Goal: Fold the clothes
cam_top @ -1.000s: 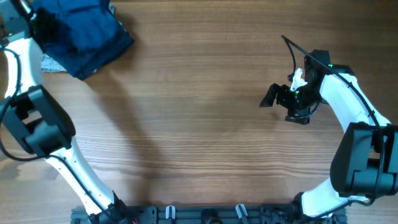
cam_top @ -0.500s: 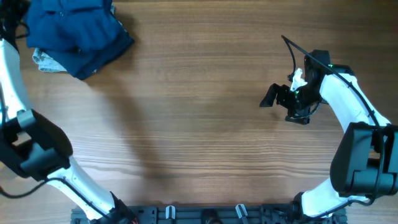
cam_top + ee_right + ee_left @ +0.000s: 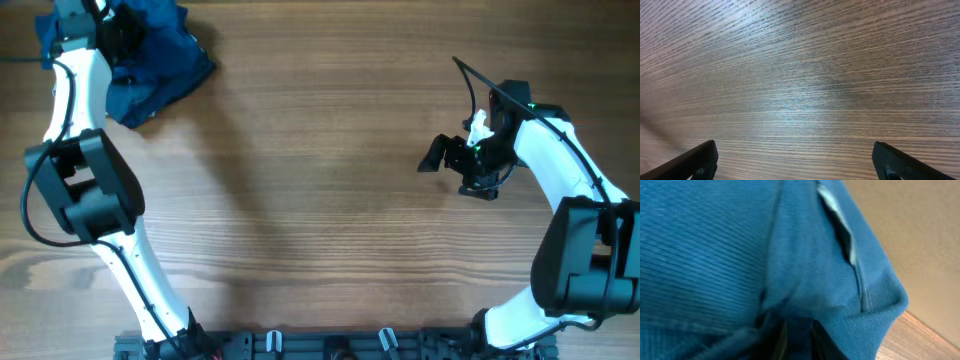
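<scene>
where the left arm (image 3: pixel 72 95) overlaps the clothes (image 3: pixel 165 62), wooden table (image 3: pixel 300 200) around

Brown wooden table (image 3: pixel 320 200), fine grain running across, faint glare

clothes (image 3: pixel 155 72): cut off by top edge | left jaws: above clothes

Mid-blue clothes (image 3: pixel 165 62), crumpled heap, far-left corner of table (image 3: pixel 330 210), ribbed weave, possibly a collar fold
</scene>
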Robot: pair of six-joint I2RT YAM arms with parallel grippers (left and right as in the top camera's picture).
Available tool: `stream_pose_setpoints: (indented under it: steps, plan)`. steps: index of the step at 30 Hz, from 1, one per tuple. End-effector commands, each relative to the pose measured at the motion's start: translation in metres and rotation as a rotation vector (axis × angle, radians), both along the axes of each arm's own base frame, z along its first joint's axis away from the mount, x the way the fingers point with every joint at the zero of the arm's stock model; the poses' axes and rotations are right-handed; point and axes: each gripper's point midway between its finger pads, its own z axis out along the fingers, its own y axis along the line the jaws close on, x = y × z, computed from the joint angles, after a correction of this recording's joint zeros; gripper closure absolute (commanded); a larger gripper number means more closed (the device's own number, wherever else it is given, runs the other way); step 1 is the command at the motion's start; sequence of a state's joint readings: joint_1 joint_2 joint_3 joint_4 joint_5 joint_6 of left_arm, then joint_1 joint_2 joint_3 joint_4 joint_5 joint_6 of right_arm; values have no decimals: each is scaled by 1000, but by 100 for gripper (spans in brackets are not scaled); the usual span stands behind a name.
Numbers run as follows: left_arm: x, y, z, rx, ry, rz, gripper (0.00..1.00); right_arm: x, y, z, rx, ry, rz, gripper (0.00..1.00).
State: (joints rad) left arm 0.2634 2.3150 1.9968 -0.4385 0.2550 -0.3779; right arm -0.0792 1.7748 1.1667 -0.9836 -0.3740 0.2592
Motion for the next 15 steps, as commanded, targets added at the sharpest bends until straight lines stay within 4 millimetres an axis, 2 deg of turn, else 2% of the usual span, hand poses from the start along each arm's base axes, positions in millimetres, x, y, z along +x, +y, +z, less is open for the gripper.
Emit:
stream_pose_setpoints:
  steps: [1, 3, 4, 5, 6, 7, 8, 9, 11, 14, 15]
  plan:
    - [-9, 16, 17, 52, 0, 22, 80, 3, 3, 1, 15, -10, 12, 1]
    - [-13, 13, 61, 65, -70, 17, 75, 4, 3, 0, 11, -10, -7, 0]
    - [-17, 12, 91, 79, -118, 19, 69, 6, 3, 2, 11, -18, -12, 0]
    - [-26, 10, 128, 95, -175, 21, 58, 8, 2, 5, 9, -30, -27, 1]
    - [-33, 9, 152, 106, -212, 23, 54, 11, 2, 9, 8, -51, -26, 1]
    - [-45, 5, 185, 125, -258, 20, 51, 15, 1, 18, 2, -92, -26, 1]
    - [-58, 2, 210, 158, -292, 5, 44, 20, 0, 30, -9, -136, -27, 1]
    - [-68, -1, 228, 179, -312, -3, 32, 23, -2, 40, -20, -170, -31, 1]
    - [-95, -9, 261, 185, -340, -1, 1, 28, -8, 69, -59, -265, -54, 1]
    - [-129, -19, 289, 186, -352, 0, 0, 26, -10, 122, -76, -439, -59, 0]
    - [-137, -22, 294, 184, -347, 1, 0, 24, -11, 132, -85, -470, -61, 1]
